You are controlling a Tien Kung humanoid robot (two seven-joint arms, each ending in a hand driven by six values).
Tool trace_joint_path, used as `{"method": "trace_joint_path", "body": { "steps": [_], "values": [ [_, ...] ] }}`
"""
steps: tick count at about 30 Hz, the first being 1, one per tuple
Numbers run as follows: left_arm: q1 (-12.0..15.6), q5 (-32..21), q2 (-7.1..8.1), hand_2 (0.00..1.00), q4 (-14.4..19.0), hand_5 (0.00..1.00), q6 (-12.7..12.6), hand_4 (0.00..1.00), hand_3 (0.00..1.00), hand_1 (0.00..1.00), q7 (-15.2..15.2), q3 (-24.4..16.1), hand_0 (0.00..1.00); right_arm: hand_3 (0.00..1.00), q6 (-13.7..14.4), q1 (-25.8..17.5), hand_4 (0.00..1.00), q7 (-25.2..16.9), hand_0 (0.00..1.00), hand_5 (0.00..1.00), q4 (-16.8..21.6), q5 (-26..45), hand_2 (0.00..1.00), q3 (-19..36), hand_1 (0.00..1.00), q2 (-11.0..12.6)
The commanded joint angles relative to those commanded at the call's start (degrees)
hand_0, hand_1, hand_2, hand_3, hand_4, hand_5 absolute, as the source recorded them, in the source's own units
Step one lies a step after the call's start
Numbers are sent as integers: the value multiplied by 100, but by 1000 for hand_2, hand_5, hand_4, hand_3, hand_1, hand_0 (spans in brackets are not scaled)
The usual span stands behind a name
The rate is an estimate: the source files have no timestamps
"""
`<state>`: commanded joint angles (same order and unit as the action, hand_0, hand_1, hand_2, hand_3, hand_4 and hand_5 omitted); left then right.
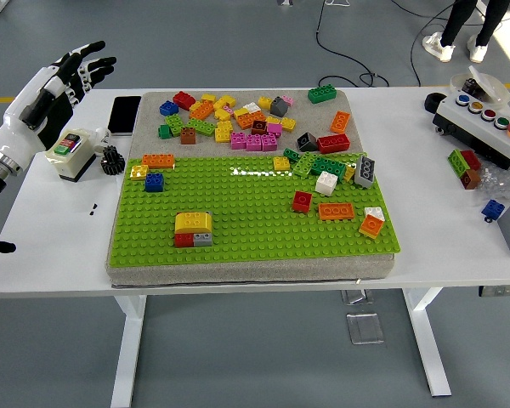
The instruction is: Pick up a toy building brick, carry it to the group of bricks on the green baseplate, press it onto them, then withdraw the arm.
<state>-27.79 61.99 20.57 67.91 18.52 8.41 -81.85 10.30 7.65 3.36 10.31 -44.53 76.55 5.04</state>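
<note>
Fingers (89, 64) of the left hand (55, 85) are spread, holding nothing, left of the baseplate (246, 212); whichever way it travels, pass above the switch box (72, 151).

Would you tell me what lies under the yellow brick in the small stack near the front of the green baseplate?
Under the yellow brick sit a red brick and a grey brick, side by side on the green baseplate. Anything beneath or behind them is covered.
</note>
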Motion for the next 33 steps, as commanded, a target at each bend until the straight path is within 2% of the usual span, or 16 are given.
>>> {"method": "trace_joint_path", "body": {
  "steps": [33],
  "values": [
    [-97, 46, -45, 857, -64, 891, 14, 994, 917, 894, -44, 65, 983, 606, -1, 11, 915, -17, 725, 481, 0, 60, 682, 30, 637, 15]
  ]
}}
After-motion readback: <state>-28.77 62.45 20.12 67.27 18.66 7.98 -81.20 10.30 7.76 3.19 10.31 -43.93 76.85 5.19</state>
